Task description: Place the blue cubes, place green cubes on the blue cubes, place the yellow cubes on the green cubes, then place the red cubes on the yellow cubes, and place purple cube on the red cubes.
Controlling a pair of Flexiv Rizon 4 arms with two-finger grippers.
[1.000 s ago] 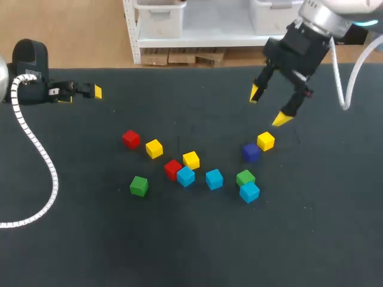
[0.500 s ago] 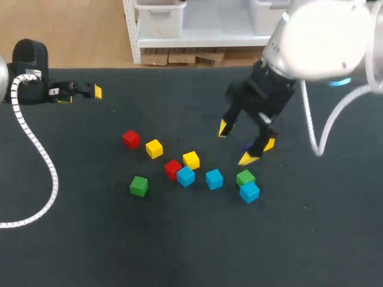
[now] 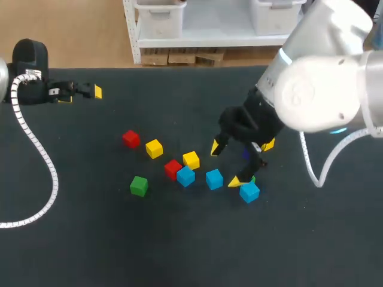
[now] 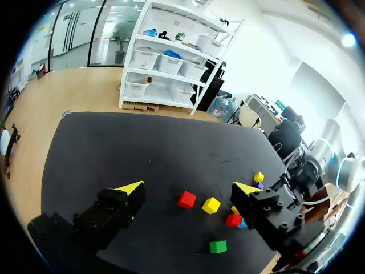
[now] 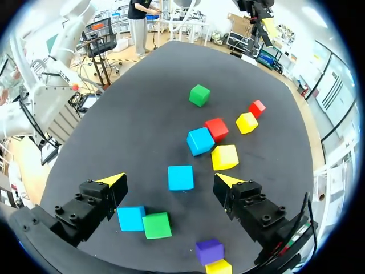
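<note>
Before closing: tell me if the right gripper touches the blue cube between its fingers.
Apart. Right wrist view: bare table shows between the blue cube and both right gripper fingers.

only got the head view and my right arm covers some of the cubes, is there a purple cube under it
Observer: Yes. In the right wrist view the purple cube lies on the table under the wrist, behind the fingers of the right gripper, with a yellow cube close beside it.
Operator: ok and the green bit i see by the lower tip, is it loose or against something
Observer: That green cube sits flat on the table right against a blue cube, side by side, not stacked, beside one finger.
</note>
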